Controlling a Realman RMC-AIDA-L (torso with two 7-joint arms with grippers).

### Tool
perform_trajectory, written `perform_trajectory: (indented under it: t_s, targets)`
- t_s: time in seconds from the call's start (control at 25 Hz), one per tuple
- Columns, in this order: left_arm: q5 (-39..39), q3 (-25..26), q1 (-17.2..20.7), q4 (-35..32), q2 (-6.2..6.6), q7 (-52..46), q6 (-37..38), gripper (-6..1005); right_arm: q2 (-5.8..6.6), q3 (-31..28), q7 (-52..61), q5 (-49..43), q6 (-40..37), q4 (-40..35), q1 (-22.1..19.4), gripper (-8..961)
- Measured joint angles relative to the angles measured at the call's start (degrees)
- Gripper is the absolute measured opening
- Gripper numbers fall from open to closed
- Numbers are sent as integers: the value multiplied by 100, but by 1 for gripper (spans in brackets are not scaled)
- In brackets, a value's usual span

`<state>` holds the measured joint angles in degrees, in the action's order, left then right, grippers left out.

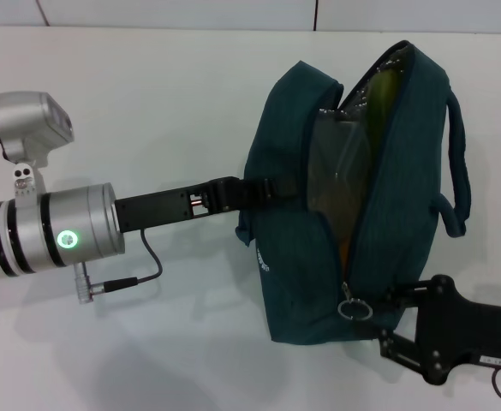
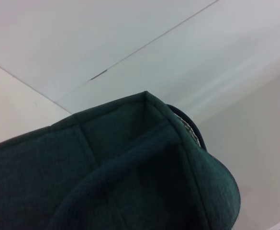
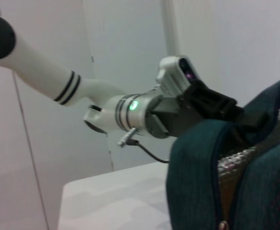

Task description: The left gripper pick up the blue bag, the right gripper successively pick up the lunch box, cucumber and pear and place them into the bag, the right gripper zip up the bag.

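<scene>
Left gripper [image 1: 248, 193] comes in from 9 o'clock in the head view, silver wrist with green light lit, black block and claw stretched out level to the right. Its fingers are clamped on the blue bag [image 1: 301, 282], gripping the left-hand handle strap at the bag's left panel. The right wrist view shows the same: black claw of the left gripper [image 3: 240, 115] pressed onto the teal fabric of the bag [image 3: 197, 177]. The left wrist view is mostly filled by bag fabric [image 2: 130, 182], with a seam and the curve of a handle close up.

Bag sits right of centre on the white table [image 1: 147, 86], standing upright, mouth unzipped and gaping along its top from 12 o'clock down to about 5 o'clock. Silver foil lining visible inside. The lunch box [image 1: 334, 167] is in the bag, its clear wall showing in the opening. Green of the cucumber [image 1: 385, 90] shows at the 12 o'clock end of the opening, inside the bag. A patch of orange, the pear [image 1: 344, 250], shows low in the opening, mostly hidden. Second handle loops out on the right side of the bag at 3 o'clock.

Right gripper [image 1: 380, 310] enters from 4 o'clock, at the near end of the zipper. Claw is right at the metal ring pull [image 1: 351, 306]; its fingers are not yet closed on the pull, just beside it.
</scene>
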<state>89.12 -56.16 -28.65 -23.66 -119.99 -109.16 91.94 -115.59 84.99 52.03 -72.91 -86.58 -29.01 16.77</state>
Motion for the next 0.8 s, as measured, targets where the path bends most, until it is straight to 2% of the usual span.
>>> perform_trajectory:
  t_s: [0.24, 0.44, 0.68, 0.8]
  targets:
    - [7, 0, 0, 2, 3, 0, 0, 48, -6, 296, 0, 380, 220, 14, 49, 298]
    - [13, 0, 27, 0, 3, 0, 0, 49, -6, 367, 0, 393, 256, 29, 104, 83]
    - [28, -27, 59, -39, 5, 6, 18, 50, -6, 387, 0, 396, 216, 21, 114, 5]
    - [38, -73, 67, -40, 11, 142, 98, 50, -3, 387, -1, 397, 161, 2, 116, 5]
